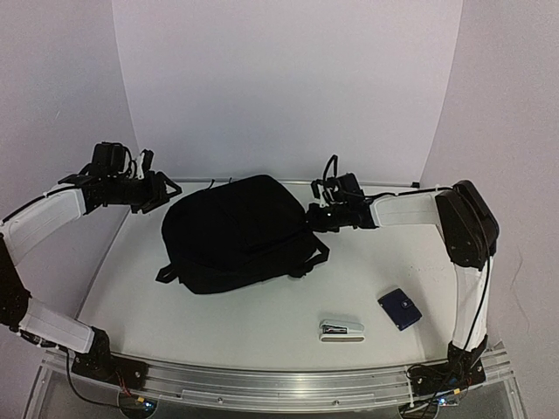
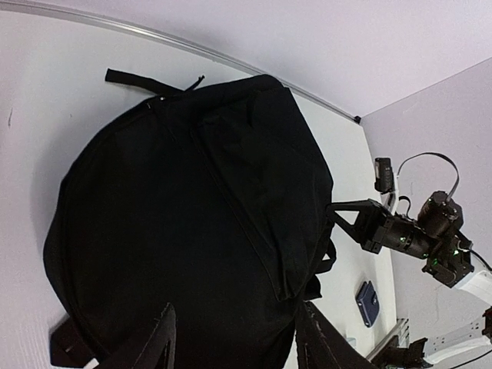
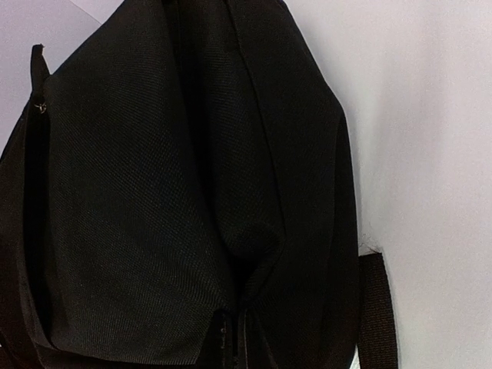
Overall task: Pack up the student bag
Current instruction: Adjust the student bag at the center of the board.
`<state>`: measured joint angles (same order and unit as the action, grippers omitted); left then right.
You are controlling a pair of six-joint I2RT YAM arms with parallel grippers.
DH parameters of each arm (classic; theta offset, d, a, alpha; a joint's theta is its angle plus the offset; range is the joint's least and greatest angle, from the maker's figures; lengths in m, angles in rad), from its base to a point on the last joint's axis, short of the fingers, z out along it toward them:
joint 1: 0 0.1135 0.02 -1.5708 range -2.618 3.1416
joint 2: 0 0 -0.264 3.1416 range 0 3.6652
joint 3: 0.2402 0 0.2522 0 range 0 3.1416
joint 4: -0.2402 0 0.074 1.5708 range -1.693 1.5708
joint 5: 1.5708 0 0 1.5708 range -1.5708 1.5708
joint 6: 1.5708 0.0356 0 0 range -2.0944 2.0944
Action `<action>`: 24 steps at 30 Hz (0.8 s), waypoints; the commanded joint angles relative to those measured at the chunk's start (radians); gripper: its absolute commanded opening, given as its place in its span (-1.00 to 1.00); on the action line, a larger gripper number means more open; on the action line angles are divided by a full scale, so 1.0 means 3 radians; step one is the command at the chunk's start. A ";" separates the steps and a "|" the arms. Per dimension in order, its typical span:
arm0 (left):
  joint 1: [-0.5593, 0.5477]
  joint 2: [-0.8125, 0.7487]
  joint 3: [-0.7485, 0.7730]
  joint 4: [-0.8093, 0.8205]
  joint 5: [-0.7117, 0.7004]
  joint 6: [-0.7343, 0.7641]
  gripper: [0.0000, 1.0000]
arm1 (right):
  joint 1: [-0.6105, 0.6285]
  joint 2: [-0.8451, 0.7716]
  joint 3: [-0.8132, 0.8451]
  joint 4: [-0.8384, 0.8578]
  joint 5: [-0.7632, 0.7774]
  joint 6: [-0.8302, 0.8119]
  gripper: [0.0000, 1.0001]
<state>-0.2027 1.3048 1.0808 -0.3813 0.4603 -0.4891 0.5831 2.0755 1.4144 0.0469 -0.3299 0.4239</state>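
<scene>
White bench and pale walls surround the student bag (image 1: 236, 231), which lies at the bench's middle. We see the left arm raised, elbow bent, its claw (image 2: 234, 307) half open over the bag's left side. The right arm reaches across, its claw (image 1: 316, 215) at the bag's right edge; we cannot tell whether it grips.

The student bag (image 1: 236, 231) lies mid-way across the table (image 1: 262, 327), between the left gripper (image 1: 166, 188) and the right gripper (image 1: 313, 215). Before it (toward the right arm's base) lie a stapler (image 1: 341, 329) and, right of that, a small case (image 1: 399, 308).
</scene>
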 commanded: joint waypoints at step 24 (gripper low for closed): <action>-0.1715 0.1261 0.0885 -0.0830 -0.1878 -0.0009 0.63 | 0.1362 -0.1034 -0.1166 0.0105 0.1448 0.1272 -1.00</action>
<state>-0.6794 1.6314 1.2357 -0.5282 0.0767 -0.5567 0.9834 1.8061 1.0729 0.0896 0.0596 0.7841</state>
